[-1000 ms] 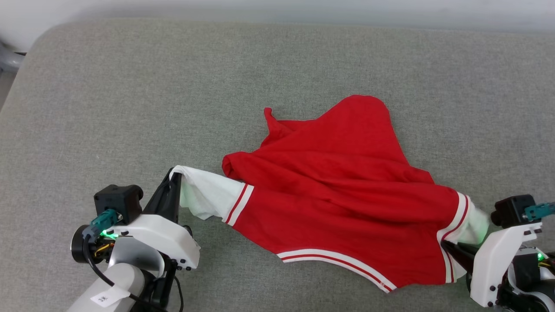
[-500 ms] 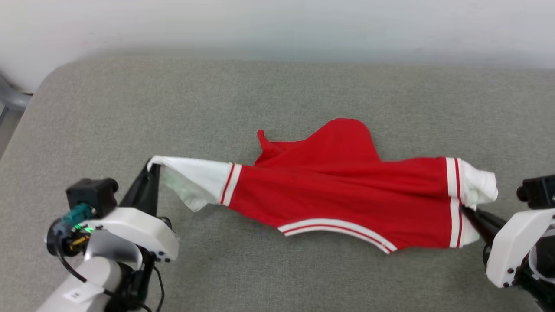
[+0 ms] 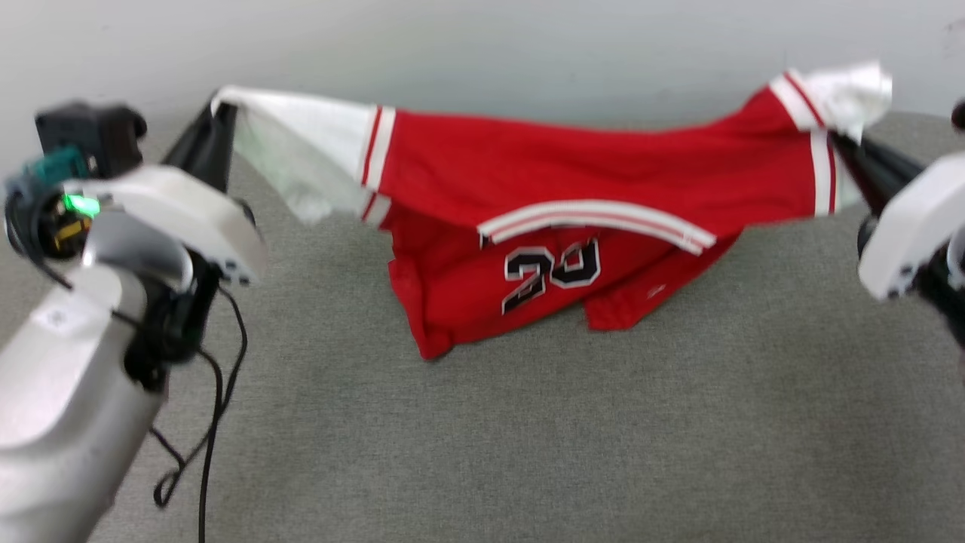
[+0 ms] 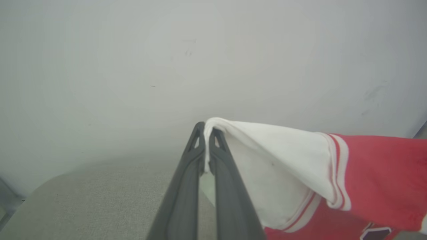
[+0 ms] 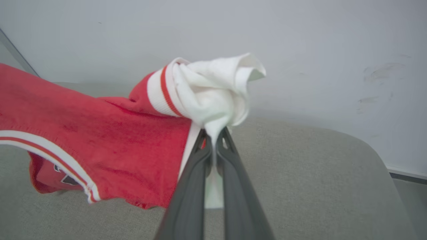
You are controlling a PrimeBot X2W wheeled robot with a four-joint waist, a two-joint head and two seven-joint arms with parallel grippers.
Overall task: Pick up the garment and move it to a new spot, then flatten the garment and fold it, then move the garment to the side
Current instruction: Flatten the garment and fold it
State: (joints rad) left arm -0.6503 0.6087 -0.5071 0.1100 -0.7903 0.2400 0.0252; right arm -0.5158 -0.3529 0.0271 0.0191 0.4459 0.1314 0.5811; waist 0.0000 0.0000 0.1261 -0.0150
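Grey woven fabric covers the wide, round-cornered bench (image 3: 528,452), which stands against a plain pale wall (image 3: 452,45). A thin red sports jersey (image 3: 565,173) is held up above the bench, stretched sideways between two robot arms in front of the wall.

On the left, the left end effector (image 3: 220,109) has its two long dark fingers pressed together on the tip of the jersey's white left sleeve panel (image 3: 301,143). The left wrist view shows this closely: the white cloth is pinched between the fingertips of the left end effector (image 4: 205,130) and fans out to the right.

On the right, the right end effector (image 3: 838,142) is likewise clamped on the bunched white right sleeve panel (image 3: 848,87). In the right wrist view a crumpled knot of white cloth sits just above the closed fingertips (image 5: 213,138).

A red-and-white striped trim band (image 3: 595,215) curves across the middle of the jersey. Below it the front hangs in loose folds, showing black, white-outlined characters (image 3: 550,271), creased and hard to read. The lowest folds reach down to the bench.

A black cable (image 3: 219,392) dangles from the pale left forearm (image 3: 60,422).
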